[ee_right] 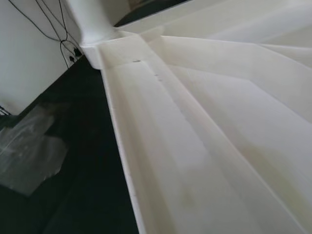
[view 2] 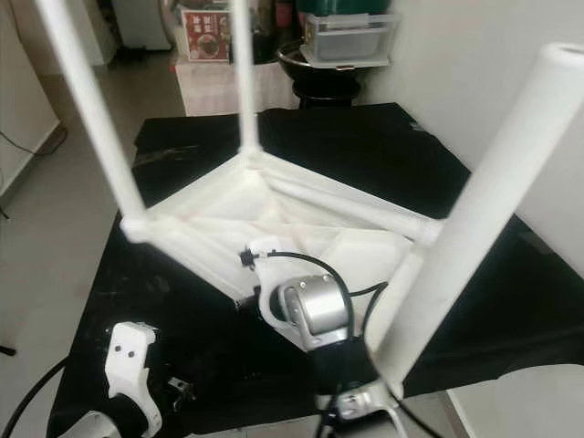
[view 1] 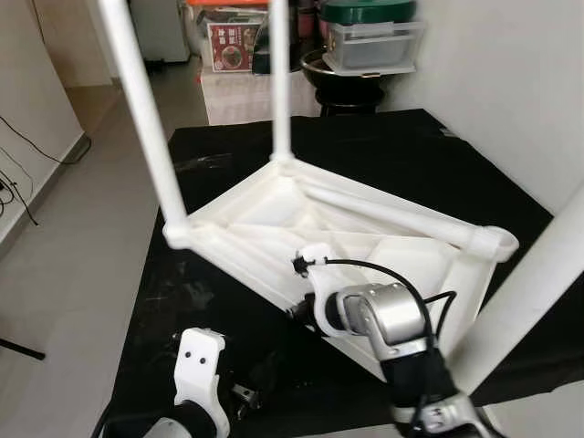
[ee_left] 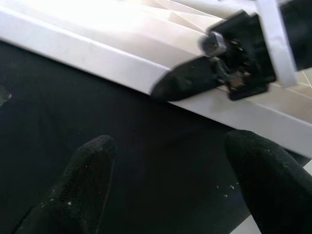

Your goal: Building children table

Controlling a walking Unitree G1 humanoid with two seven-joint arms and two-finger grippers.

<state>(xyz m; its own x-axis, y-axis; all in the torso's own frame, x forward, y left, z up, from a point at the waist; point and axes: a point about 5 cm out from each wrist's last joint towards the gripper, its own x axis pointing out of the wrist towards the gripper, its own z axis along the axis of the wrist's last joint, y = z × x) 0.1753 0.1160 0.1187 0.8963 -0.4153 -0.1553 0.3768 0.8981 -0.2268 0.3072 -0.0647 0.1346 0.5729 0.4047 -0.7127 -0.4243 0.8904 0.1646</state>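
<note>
A white plastic children's table top (view 1: 301, 224) lies upside down on a black cloth sheet (view 1: 401, 155) spread over a work table, its ribbed underside facing up. The underside is a shallow tray of smooth, glossy plastic, divided by raised diagonal ribs into triangular pockets. Round white plastic legs (view 1: 141, 100) stand up from its corner sockets; two rise at the far and left corners and run out of the top of the frame, and a third, thick and close to the camera (view 2: 474, 219), rises from the near corner.

The right pincer (ee_left: 195, 80) sits at the near edge of the table top, about midway along that edge, with the silver right arm (view 1: 383, 315) bent over the rim behind it. In the left wrist view one of its black fingers lies against the white rim. Whether its fingers are apart or together cannot be told, since the rim and the wrist housing cover them. Its own wrist view looks along the pale channel just inside the rim toward a corner socket.

The left pincer (ee_left: 170, 187) hovers over the black sheet just short of that same near edge, not touching the table top. Its two black, grainy-textured fingers (ee_left: 85, 170) are spread wide apart with nothing between them.

Beyond the far edge of the sheet stand a clear plastic storage box (view 1: 370, 46) with a green lid and a black round basin (view 1: 342, 78), both partly cut off.
</note>
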